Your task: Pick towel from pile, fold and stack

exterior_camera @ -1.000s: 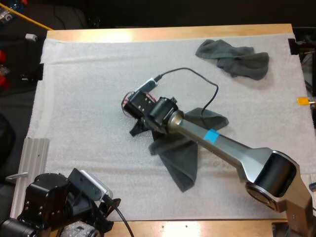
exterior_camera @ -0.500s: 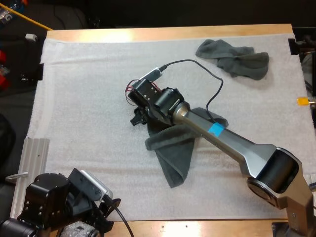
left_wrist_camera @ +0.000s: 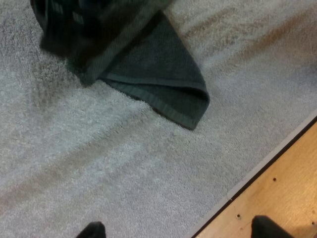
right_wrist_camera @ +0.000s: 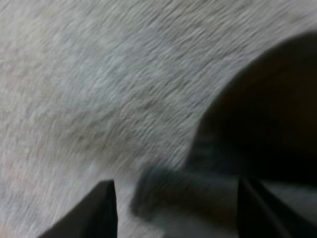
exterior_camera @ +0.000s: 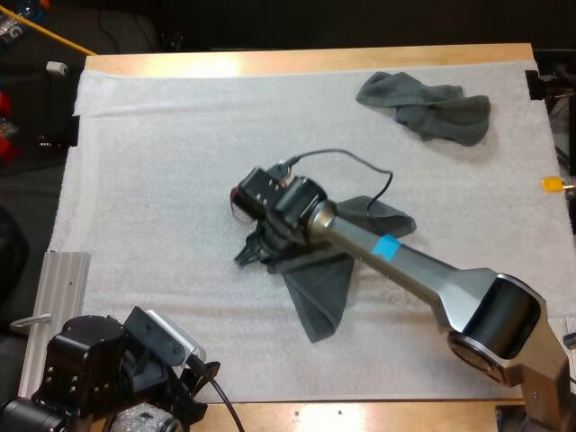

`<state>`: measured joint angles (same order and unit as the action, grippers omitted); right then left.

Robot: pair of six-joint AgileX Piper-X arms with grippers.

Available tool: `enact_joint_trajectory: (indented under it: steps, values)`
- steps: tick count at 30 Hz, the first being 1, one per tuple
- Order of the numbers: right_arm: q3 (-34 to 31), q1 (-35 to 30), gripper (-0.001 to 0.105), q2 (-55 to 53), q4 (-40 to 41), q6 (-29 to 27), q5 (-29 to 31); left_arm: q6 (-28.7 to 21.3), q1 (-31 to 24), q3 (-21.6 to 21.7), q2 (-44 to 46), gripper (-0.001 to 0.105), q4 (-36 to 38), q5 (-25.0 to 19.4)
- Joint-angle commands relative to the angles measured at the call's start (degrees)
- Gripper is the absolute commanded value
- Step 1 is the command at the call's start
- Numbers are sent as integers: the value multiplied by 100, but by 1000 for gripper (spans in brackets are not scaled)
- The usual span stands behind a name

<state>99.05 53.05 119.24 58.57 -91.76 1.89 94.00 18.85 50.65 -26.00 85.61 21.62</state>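
Observation:
A dark grey-green towel [exterior_camera: 319, 292] lies partly folded in the middle of the white mat [exterior_camera: 153, 180], one corner pointing at the near edge. My right gripper [exterior_camera: 252, 250] is low over the towel's left end. In the right wrist view its fingers [right_wrist_camera: 94, 210] stand apart, with a towel edge [right_wrist_camera: 198, 191] lying loose between them. Another towel [exterior_camera: 427, 106] sits crumpled at the far right. My left gripper [exterior_camera: 193, 382] rests at the near left, open [left_wrist_camera: 178, 230] over bare mat, short of the towel's corner [left_wrist_camera: 163, 84].
A metal rail [exterior_camera: 58, 288] lies off the mat's left edge beside my left arm. The wooden table edge [left_wrist_camera: 287, 183] runs close under the left gripper. Open mat stretches across the left and far side.
My right gripper shifted slightly at the towel's left end and opened from nearly shut to wide. The towel has been pulled into a narrower shape, shifted slightly left.

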Motion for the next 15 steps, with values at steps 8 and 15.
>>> enact_joint_trajectory:
  steps: [8,15]
  values:
    - [-204,123,50,291,-119,598,-29,65,28,16,-5,58,196,6]
    - [-204,123,42,501,-119,723,234,82,28,16,-5,58,243,6]
